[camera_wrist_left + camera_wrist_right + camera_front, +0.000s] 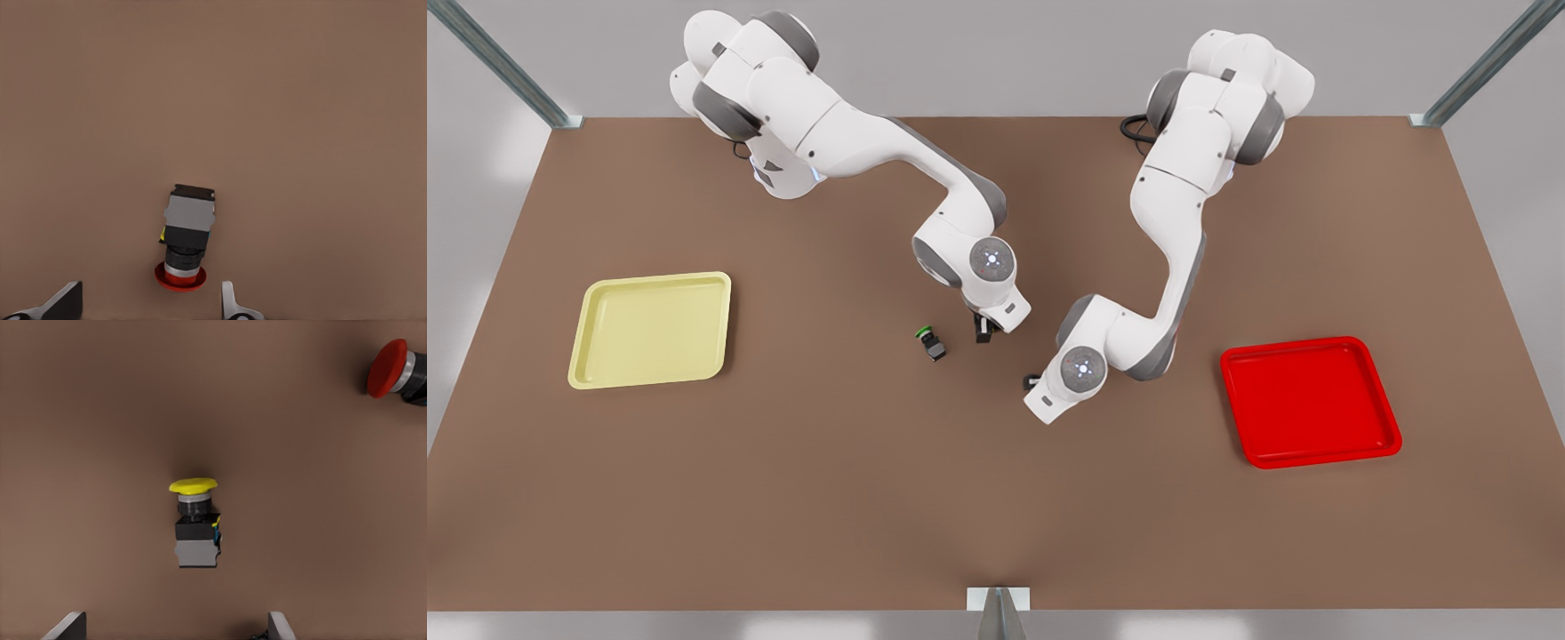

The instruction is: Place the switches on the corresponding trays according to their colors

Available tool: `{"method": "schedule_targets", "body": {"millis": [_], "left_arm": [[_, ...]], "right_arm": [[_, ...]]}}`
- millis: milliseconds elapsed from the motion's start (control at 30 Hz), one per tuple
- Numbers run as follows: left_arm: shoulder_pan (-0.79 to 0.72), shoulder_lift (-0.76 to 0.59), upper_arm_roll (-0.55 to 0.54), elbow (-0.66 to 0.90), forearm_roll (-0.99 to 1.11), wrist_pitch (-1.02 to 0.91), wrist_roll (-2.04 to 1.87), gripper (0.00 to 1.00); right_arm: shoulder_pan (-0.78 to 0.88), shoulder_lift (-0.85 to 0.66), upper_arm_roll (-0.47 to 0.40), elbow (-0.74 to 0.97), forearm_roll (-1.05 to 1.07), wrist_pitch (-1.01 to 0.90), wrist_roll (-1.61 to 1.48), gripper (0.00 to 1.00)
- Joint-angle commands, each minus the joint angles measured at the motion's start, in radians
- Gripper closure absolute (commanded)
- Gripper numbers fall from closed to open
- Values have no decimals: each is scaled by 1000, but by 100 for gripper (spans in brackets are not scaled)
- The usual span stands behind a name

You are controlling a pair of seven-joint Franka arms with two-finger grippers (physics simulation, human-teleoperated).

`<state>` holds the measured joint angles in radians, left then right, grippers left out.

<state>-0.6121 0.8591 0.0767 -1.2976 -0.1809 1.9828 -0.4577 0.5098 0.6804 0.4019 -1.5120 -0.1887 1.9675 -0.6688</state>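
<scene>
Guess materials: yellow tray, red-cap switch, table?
Yellow tray: likely matte plastic, with an even pale colour, a moulded raised rim and rounded corners. Red-cap switch: seemingly a plastic body in grey and black blocks, a smooth red cap, and a silvery collar that could be metal. Table: uniform flat brown, with no grain or gloss; material unclear.

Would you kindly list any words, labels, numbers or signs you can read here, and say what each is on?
None can be read. The red switch, yellow switch, green switch, yellow tray and red tray show no lettering; the arms' round wrist marks are too small to read.
</scene>
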Motion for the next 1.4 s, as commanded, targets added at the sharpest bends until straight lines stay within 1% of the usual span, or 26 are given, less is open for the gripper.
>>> {"method": "schedule_targets", "body": {"millis": [0,33,200,267,300,333,367,400,500,633,800,900,967,1100,1233,1267,1300,1333,1367], "left_arm": [[0,3,0,0,0,1,1,0],[2,5,0,0,0,4,-1,0],[-6,46,2,29,0,39,-4,0],[-15,58,3,41,0,37,-4,0],[-26,61,21,46,0,37,-3,0],[-26,70,26,47,1,41,5,0],[-28,71,28,47,61,54,5,0],[-29,71,28,47,63,53,-2,0],[-34,71,26,47,54,54,-26,0],[-55,109,23,66,29,79,-50,0],[-45,110,26,78,24,77,-29,0],[-35,113,26,78,27,77,-1,0],[-41,141,26,127,26,73,-15,0],[-34,147,26,136,27,74,14,0],[-34,153,25,136,27,77,17,1],[-34,153,25,136,27,77,28,7],[-34,153,25,136,27,77,31,29],[-32,152,25,138,26,76,33,36],[-32,152,26,143,27,74,33,36]], "right_arm": [[1,1,-1,-13,0,22,0,0],[1,1,0,-31,0,47,0,0],[1,5,-3,-40,0,48,0,0],[-2,-7,-3,-88,0,105,0,0],[-2,-16,-5,-106,-2,123,0,0],[-1,-28,-6,-149,-2,181,0,0],[4,-28,-8,-180,-2,231,0,0],[6,-27,-8,-203,-2,270,0,0],[3,-22,-11,-243,-8,338,0,0],[-5,-31,-12,-280,-8,361,2,0],[-2,-28,-12,-281,-6,369,2,0],[6,-22,-14,-297,-8,404,0,0],[6,-18,-20,-297,-8,413,0,0],[-14,-67,-21,-339,-11,399,0,0],[-28,-59,-34,-344,-14,409,-18,0],[-30,-58,-34,-344,-14,410,-18,0],[-30,-58,-34,-343,-14,410,-18,0],[-30,-58,-34,-344,-14,410,-18,0],[-30,-59,-34,-344,-14,410,-18,0]]}}
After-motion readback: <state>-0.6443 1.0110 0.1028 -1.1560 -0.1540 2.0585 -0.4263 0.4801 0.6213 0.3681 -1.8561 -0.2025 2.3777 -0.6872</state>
